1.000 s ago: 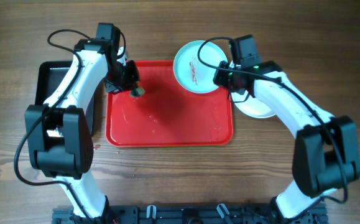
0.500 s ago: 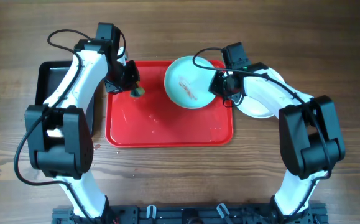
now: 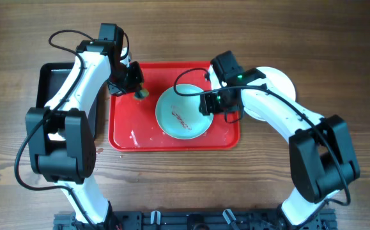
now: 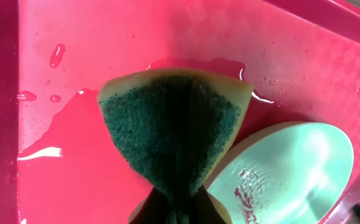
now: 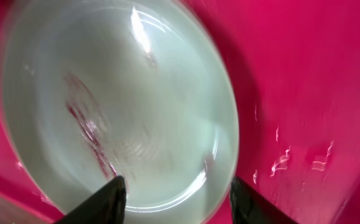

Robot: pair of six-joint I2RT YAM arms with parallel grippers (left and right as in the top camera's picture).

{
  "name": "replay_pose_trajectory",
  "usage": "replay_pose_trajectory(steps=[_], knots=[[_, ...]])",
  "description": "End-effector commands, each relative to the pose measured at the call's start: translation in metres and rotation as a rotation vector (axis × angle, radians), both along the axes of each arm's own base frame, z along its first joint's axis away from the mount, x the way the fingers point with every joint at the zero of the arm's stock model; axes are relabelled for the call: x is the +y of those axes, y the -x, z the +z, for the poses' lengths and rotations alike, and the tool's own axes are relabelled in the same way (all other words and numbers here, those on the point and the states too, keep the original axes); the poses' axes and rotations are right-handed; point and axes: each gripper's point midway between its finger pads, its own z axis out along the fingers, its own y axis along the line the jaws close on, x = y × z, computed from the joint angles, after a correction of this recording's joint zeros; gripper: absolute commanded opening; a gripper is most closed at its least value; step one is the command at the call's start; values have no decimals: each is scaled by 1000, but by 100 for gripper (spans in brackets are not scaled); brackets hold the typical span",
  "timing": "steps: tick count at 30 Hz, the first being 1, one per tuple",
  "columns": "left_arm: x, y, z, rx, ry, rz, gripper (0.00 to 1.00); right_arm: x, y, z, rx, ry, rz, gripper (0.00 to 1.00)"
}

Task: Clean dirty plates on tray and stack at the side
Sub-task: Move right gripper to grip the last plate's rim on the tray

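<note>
Two plates show in the overhead view. The right gripper point(image 3: 211, 102) hangs over the tray point(image 3: 127, 137), with the plate point(image 3: 183, 114) directly ahead of it, above the tray's middle and tilted. In the right wrist view, one of the fingers point(image 5: 99, 202) overlaps the plate's point(image 5: 117, 99) inner face. The other finger sits outside the rim, over the red surface. The jaws stand apart with the near rim between them. They do not clamp the rim. Dark-red smears point(image 5: 86, 130) cross the plate's centre.

The second plate point(image 3: 279, 82) rests on the bench point(image 3: 338, 51) behind the right gripper, outside the tray and partly covered by the arm.

The left gripper point(image 3: 135, 86) is closed on a sponge point(image 3: 140, 94), over the tray's corner. In the left wrist view the sponge point(image 4: 170, 134) is pinched at its base, folded, green face toward the camera. The plate point(image 4: 291, 168) lies beside it, apart from it. Water droplets point(image 4: 56, 55) lie on the tray point(image 4: 74, 25) around the sponge.

A black tray point(image 3: 44, 80) sits on the bench outboard of the left arm.
</note>
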Motion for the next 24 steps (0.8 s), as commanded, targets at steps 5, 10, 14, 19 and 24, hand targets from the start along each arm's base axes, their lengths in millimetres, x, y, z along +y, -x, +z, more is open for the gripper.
replay_pose_trajectory(steps=[5, 10, 14, 19, 24], knots=[[2, -1, 5, -15, -6, 11, 4, 2, -34, -15, -231, 91, 308, 59], [2, -1, 5, -16, -6, 12, 4, 2, -34, -34, -211, 104, 336, 41], [2, -1, 5, -16, -6, 11, 4, 3, -37, -38, -210, 100, 320, 24], [2, -2, 5, -22, -6, 11, 4, -6, -31, -40, -124, 112, 146, 4], [2, -3, 5, -23, -5, 11, 4, -9, -14, -36, 94, 66, -222, 5]])
